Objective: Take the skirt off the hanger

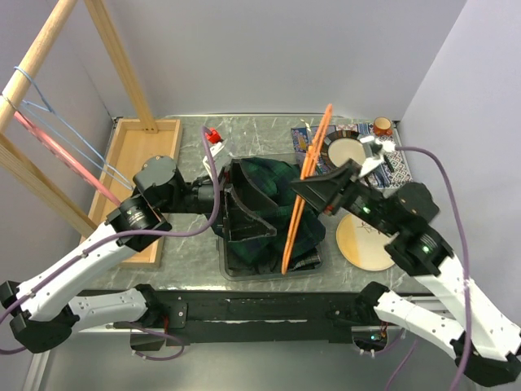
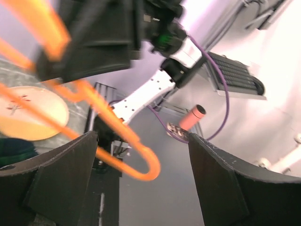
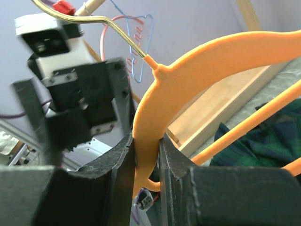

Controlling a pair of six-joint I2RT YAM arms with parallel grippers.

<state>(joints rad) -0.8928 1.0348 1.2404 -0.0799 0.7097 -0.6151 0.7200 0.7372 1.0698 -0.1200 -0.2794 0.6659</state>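
Close to the arm bases, the clear bin [image 1: 230,262] sits on the table [image 1: 187,265], and the dark green plaid skirt [image 1: 269,213] lies bunched inside it. The orange hanger [image 1: 303,194] stands up over the bin, tilted, and looks free of the cloth (though its low end is hard to see against the folds).

The right gripper [image 3: 146,160] is squeezed tight on the hanger's shoulder, with a finger on each side. The left gripper [image 2: 141,183] has its fingers spread wide with nothing between them; it hangs over the skirt, and part of the hanger crosses in front of its camera.

So I think the main job is nearly done: the skirt seems to be off. What is left, I would guess, is to lift the hanger clear and put it down.

Around the bin are a round tan plate [image 1: 366,242], some small dishes [image 1: 348,151], a wooden tray [image 1: 134,163], and a wooden rack [image 1: 49,49] with thin wire hangers [image 1: 57,138].
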